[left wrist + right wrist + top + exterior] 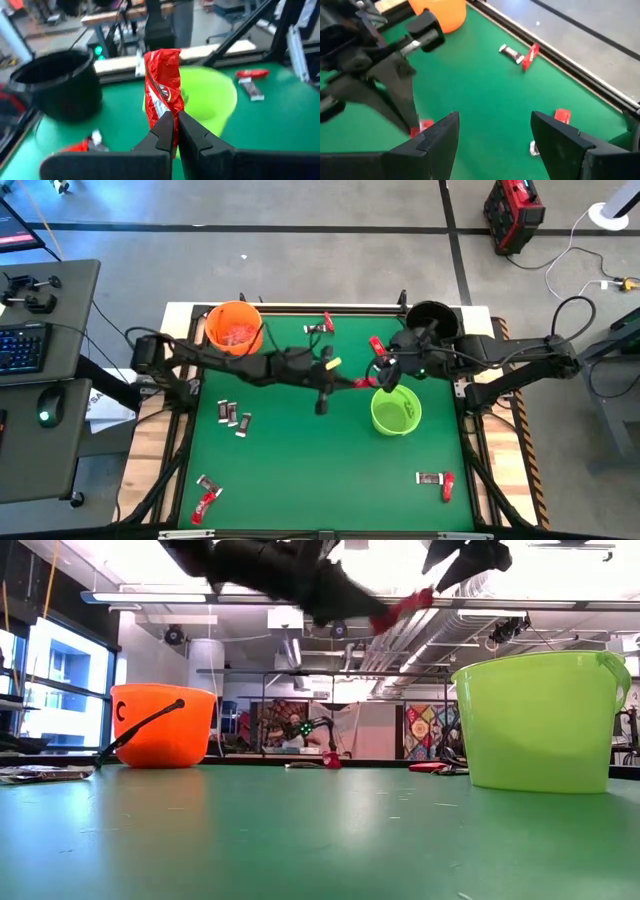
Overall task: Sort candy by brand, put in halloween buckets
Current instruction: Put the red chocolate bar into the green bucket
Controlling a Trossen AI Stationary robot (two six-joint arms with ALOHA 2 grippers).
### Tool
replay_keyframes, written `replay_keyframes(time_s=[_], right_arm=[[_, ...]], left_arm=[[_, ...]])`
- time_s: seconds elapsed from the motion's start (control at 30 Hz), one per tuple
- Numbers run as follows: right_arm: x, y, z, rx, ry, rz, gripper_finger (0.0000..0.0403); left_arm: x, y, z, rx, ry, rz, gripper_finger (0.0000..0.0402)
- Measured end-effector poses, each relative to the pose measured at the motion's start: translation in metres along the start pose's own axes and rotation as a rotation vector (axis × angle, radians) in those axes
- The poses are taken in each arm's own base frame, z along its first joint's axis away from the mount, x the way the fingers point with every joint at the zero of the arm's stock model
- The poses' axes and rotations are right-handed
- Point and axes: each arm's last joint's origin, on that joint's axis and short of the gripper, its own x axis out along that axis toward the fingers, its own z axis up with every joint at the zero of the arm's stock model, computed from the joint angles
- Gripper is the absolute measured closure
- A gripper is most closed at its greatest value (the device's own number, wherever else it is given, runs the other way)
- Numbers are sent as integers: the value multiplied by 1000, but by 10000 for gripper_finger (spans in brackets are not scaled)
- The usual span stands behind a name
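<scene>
**Red candy held aloft between two buckets**

Above the middle of the green table (300, 470), the left gripper (175, 122) is clamped tight on a red-wrapped candy (162, 82), its two dark fingers pinched together on the wrapper's lower end so that the sweet stands up beyond the fingertips. From table height the wrapper shows as a red strip hanging in the air, clear of the surface and higher than the bucket rims. In the left wrist view the lime green bucket (396, 411) sits directly behind the held candy, with the black bucket (431, 319) off to one side of it.

The right gripper (495, 130) hovers close by, just beside the left one and between the black and green buckets, its fingers spread wide with nothing between them. Past those fingers the left arm's gripper and a sliver of the red wrapper can be seen.

The orange bucket (234, 327) stands at the far left corner of the table, already holding a heap of sweets. Loose candy lies scattered elsewhere: a dark-wrapped cluster (234, 417) on the left side, a red and silvery pair (206, 498) near the front left edge, another pair (437, 480) at the front right, and a few pieces (322, 326) near the far edge.
</scene>
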Motion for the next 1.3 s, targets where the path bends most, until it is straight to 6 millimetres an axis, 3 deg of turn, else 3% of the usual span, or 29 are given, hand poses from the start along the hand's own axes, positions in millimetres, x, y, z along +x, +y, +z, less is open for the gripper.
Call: replay_keyframes(time_s=[0.13,0.37,0.53,0.9,1.03,1.17,1.3], right_arm=[[0,0,2,6,-29,-21,165],[-1,-2,3,0,-86,-98,165],[-1,-4,5,3,-121,-141,165],[-1,-5,4,-47,-114,-158,165],[-3,-4,0,-63,-16,-55,165],[-10,-5,-12,-72,115,12,165],[-27,-5,-36,-64,259,-12,165]], left_arm=[[22,5,14,25,-7,-29,401],[67,-1,-3,-4,30,-47,401],[86,0,-8,-28,12,-21,395],[94,-18,-5,-30,27,-126,268],[69,-11,9,-43,160,-119,225],[20,15,29,-43,274,-87,207],[-36,45,20,-166,245,20,204]])
